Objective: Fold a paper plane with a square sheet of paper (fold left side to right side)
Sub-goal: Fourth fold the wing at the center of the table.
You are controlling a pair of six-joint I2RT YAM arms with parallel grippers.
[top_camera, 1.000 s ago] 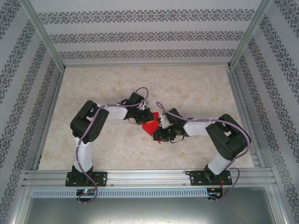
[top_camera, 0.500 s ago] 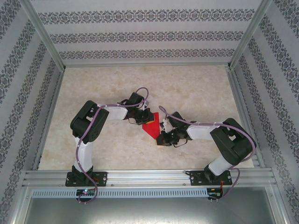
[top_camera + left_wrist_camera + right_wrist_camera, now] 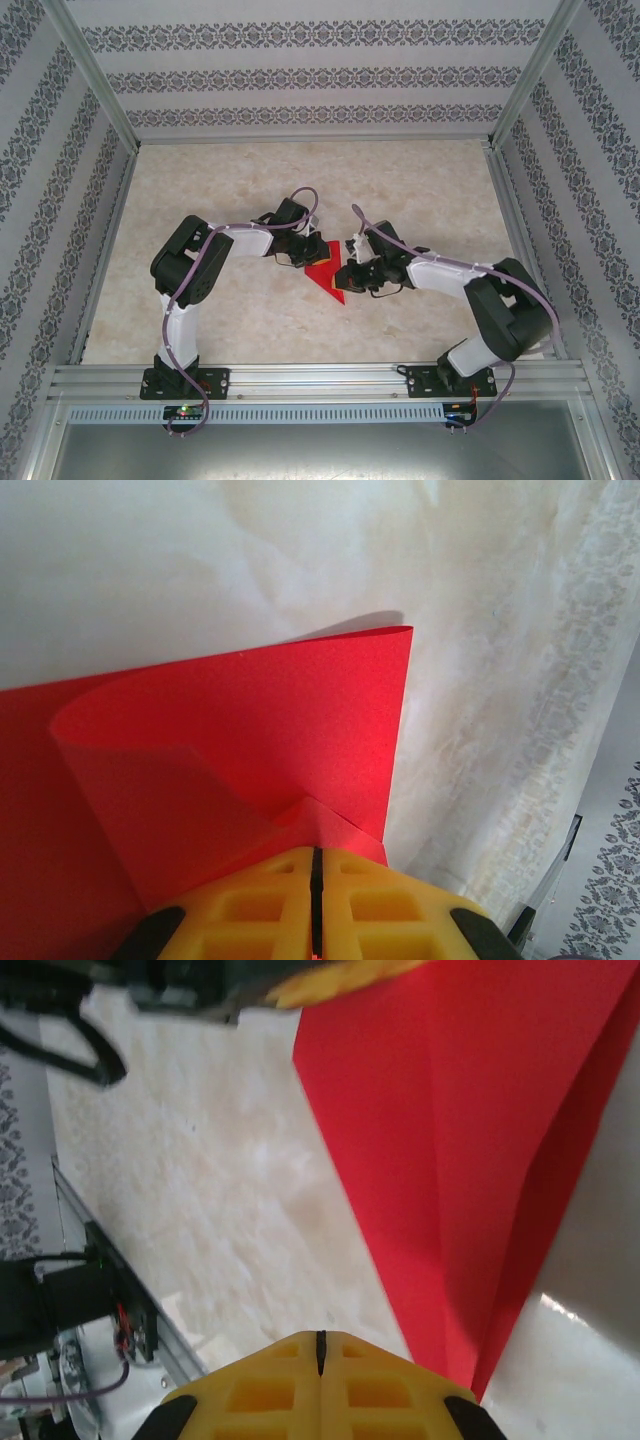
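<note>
Since a second ago we see the right arm (image 3: 500, 310) swung away from the near edge of the table (image 3: 420, 190). Its elbow now sits further out to the right, and its forearm reaches left and slightly away from us. The left arm (image 3: 190, 265) has held its place, with the elbow raised on the left and the forearm reaching right toward the middle.

The red sheet of paper (image 3: 325, 275) lies mid-table between the two wrists, and its narrow near point is now uncovered.

The right gripper (image 3: 352, 268) has moved off that near point and now sits beside the sheet's right edge. In the right wrist view its yellow fingers are pressed together with nothing between them (image 3: 320, 1338), and the sheet (image 3: 460, 1110) passes just to their right.

The left gripper (image 3: 312, 252) is at the sheet's far left corner. In the left wrist view it is clamped (image 3: 315, 852) on a small raised flap of the sheet (image 3: 250, 730), whose upper layer curls up off the table.
</note>
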